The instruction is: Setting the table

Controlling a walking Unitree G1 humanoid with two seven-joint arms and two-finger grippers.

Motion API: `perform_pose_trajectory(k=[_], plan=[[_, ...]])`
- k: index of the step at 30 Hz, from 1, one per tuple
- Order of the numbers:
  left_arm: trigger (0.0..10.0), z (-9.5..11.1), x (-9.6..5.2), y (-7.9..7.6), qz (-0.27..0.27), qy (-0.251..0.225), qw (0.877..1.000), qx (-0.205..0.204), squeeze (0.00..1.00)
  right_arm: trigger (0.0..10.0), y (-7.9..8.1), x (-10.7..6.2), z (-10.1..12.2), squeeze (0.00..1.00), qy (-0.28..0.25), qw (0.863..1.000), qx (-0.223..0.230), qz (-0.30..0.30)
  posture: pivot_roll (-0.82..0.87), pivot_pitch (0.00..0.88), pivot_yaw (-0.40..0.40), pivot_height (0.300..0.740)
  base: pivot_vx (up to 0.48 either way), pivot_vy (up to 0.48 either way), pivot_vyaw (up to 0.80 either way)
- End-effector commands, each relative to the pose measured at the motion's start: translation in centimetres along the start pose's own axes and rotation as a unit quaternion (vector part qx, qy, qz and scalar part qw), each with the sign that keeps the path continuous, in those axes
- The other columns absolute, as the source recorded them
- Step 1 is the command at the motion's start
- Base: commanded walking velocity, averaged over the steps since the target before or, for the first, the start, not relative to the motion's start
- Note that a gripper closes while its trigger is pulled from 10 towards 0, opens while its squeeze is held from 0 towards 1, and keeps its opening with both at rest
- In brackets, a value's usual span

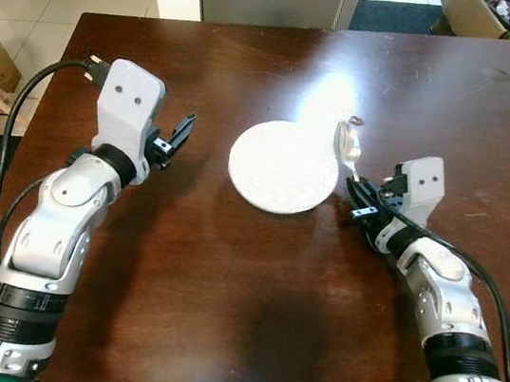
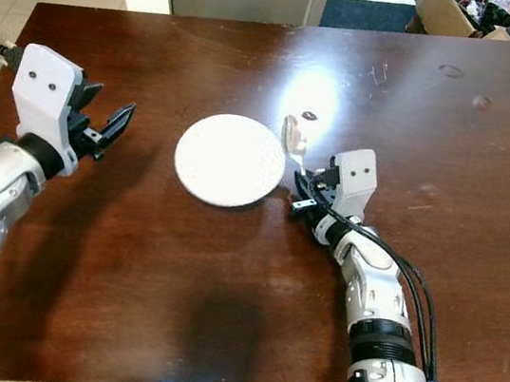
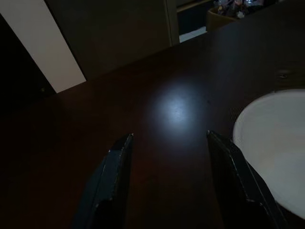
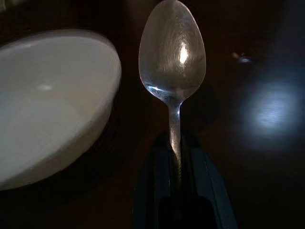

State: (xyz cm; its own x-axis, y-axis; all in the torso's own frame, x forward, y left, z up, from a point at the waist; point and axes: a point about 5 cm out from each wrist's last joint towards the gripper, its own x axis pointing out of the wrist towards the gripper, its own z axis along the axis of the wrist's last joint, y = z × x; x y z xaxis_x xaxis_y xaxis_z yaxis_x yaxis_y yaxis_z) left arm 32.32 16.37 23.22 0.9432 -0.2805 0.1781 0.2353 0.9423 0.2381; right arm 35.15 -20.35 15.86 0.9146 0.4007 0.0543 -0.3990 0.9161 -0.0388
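Right wrist view: spoon (image 4: 172, 62) handle betw. right gripper (image 4: 178, 162) fingers, beside plate (image 4: 47, 100).

The two eye views are bright and sharp. A light from above makes a white glare on the dark surface (image 1: 223, 273), just beyond the plate (image 1: 283, 167). Both wrist views are dim, with a soft glare patch. The spoon (image 4: 172, 57) bowl shows a small highlight.
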Motion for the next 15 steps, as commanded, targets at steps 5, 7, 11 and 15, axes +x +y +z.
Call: perform_pose_trajectory(k=[5, 7, 11, 15], plan=[[10.0, -1.2, -0.5, -1.6, -0.002, 0.015, 1.0, -0.017, 0.0, 10.0, 1.1, -1.0, 4.3, 0.0, -0.123, 0.991, 0.029, -0.053, -0.12, 0.141, 0.096, 0.74, 0.0, 0.0, 0.0], [10.0, -1.3, -0.6, -1.7, 0.0, 0.017, 1.0, -0.019, 0.0, 10.0, 1.5, -1.2, 4.9, 0.0, -0.14, 0.988, 0.032, -0.06, -0.12, 0.141, 0.096, 0.74, 0.0, 0.0, 0.0], [10.0, -1.6, -1.1, -2.1, 0.003, 0.019, 0.999, -0.032, 0.0, 10.0, 3.7, -1.8, 6.7, 0.0, -0.188, 0.978, 0.054, -0.078, -0.14, 0.127, 0.096, 0.74, 0.0, 0.0, 0.0], [10.0, -2.2, -1.8, -2.1, 0.007, 0.029, 0.999, -0.039, 0.0, 10.0, 6.3, -2.2, 6.8, 0.0, -0.204, 0.973, 0.078, -0.081, -0.14, 0.114, 0.095, 0.74, 0.0, 0.0, 0.0]])
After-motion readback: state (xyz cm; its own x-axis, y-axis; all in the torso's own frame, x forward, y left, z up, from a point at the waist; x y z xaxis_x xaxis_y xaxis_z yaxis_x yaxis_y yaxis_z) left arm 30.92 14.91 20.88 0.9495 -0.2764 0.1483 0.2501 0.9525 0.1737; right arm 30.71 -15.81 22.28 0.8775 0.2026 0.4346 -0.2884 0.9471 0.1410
